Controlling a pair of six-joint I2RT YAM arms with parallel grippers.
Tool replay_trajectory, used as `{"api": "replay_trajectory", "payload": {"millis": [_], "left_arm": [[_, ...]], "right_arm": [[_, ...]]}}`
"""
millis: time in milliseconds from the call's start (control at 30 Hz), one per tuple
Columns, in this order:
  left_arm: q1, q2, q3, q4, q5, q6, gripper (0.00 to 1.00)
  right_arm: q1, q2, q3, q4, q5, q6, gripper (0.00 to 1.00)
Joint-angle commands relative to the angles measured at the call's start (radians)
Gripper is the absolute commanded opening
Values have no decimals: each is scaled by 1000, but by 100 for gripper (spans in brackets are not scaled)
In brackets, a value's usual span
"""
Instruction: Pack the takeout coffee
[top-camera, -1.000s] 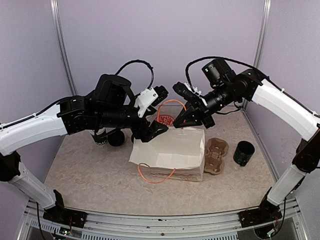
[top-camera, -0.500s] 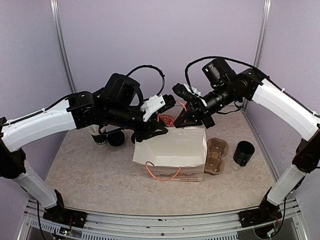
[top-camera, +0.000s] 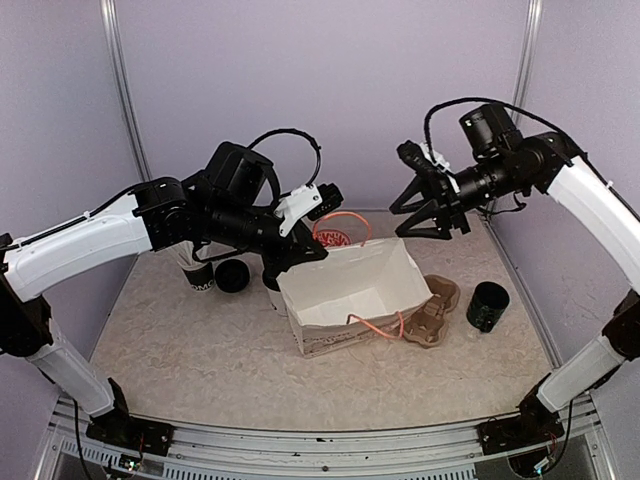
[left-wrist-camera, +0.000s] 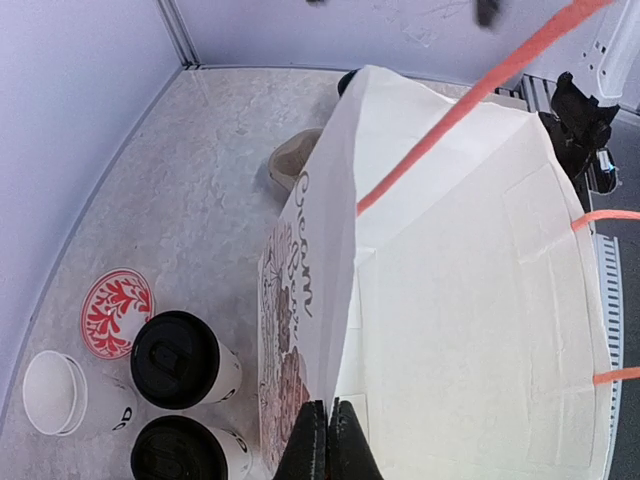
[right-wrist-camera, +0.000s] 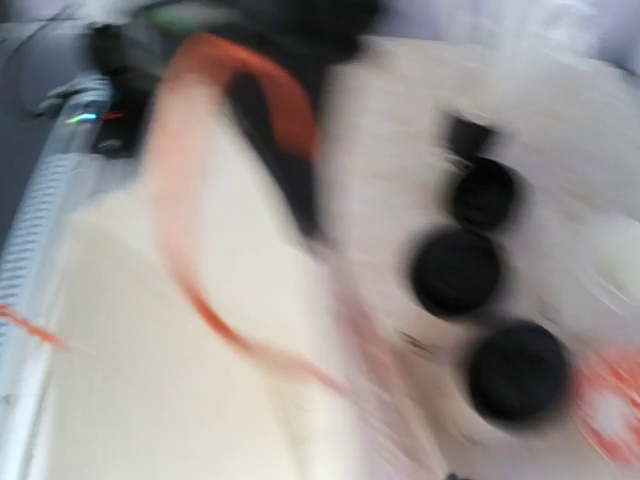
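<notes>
The takeout coffee, two white cups with black lids (left-wrist-camera: 180, 360) (left-wrist-camera: 185, 455), stands on the table left of the white paper bag (top-camera: 350, 288). From above, one lid (top-camera: 232, 276) shows under my left arm. My left gripper (left-wrist-camera: 327, 430) (top-camera: 297, 258) is shut on the bag's far rim, and the bag's mouth gapes upward. My right gripper (top-camera: 412, 218) hangs open above and to the right of the bag, touching nothing. The right wrist view is heavily blurred; it shows dark round lids (right-wrist-camera: 455, 270) and a smear of orange handle.
A brown cardboard cup carrier (top-camera: 432, 310) lies against the bag's right side, with a black pot (top-camera: 488, 306) beyond it. A lidless white cup (left-wrist-camera: 55, 392) and a red patterned disc (left-wrist-camera: 117, 312) sit by the coffees. Orange bag handles (top-camera: 375, 325) hang loose.
My left gripper closed on the bag's far rim. My right gripper let go of the far rim and swung up and right. The bag now stands open and turned.
</notes>
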Motion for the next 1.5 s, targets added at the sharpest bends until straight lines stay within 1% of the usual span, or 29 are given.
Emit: {"api": "replay_trajectory", "payload": {"millis": [0,100,233,333,500,567,800,967,1100,1233,1300,1467], "left_arm": [[5,-20,32,-35,45,-21,0],[20,-40,29,-61,79,-36,0],[51,-66,32,-91,136,-61,0],[64,-94,20,-94,164,-79,0],[89,-135,-11,-100,190,-110,0],[96,-144,-22,-108,191,-120,0],[105,-177,-54,-135,189,-133,0],[109,-210,-93,-147,188,-143,0],[110,-226,-117,-143,187,-148,0],[110,-231,-120,-135,188,-145,0],[112,-228,-117,-133,190,-143,0],[112,-214,-114,-133,194,-138,0]], "right_arm": [[-208,-89,-120,-1,-31,-6,51],[-295,-111,-259,23,24,-50,49],[-325,-100,-406,37,174,-181,41],[-325,-77,-510,59,273,-269,30],[-311,4,-562,92,304,-323,11],[-287,39,-570,114,310,-328,7],[-188,182,-609,190,349,-348,4],[-131,289,-599,224,380,-340,2],[-127,346,-542,263,364,-301,2],[-133,408,-480,347,418,-225,2],[-140,440,-437,360,423,-195,7],[-155,495,-362,396,427,-133,10]]}}
